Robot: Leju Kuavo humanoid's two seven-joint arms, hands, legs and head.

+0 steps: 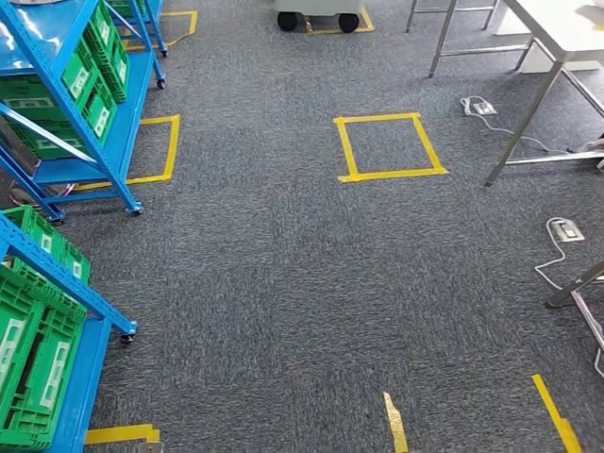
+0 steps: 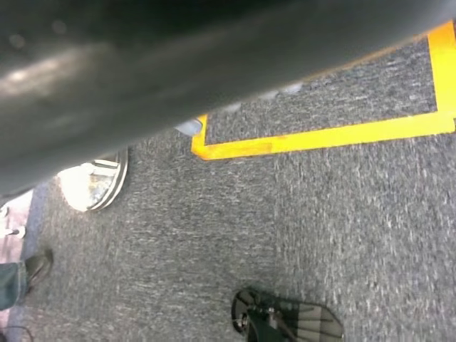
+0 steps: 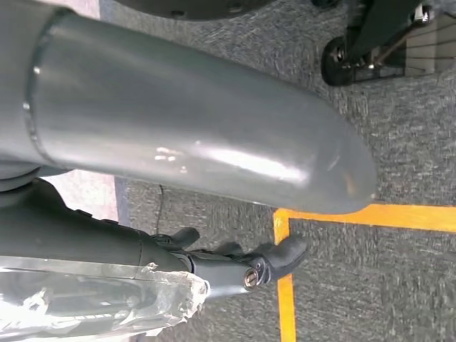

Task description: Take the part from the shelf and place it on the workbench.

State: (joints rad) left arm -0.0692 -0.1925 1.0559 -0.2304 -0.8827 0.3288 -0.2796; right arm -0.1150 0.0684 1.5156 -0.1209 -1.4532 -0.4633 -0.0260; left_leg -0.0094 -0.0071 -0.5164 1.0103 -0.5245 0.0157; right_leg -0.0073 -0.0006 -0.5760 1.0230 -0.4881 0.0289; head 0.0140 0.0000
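My right hand (image 3: 194, 142) hangs over the grey carpet, its thick grey thumb lying across the right wrist view. Its dark fingers (image 3: 268, 260) reach along the clear plastic (image 3: 97, 303) wrapped round the hand itself at the picture's edge; the hand seems to hold nothing. A blurred dark grey form in the left wrist view is my left hand (image 2: 161, 78); how its fingers lie is unclear. The blue shelf (image 1: 114, 156) with green bins (image 1: 92, 80) stands at the left. The white workbench (image 1: 562, 33) on metal legs stands at the far right.
A second blue shelf (image 1: 64, 274) with green bins stands near left. Yellow tape marks a square (image 1: 388, 146) on the carpet ahead. Floor sockets (image 1: 566, 229) with white cables lie by the workbench legs. A wheeled base (image 1: 317, 19) stands far ahead. A person's shoe (image 2: 38, 265) is close by.
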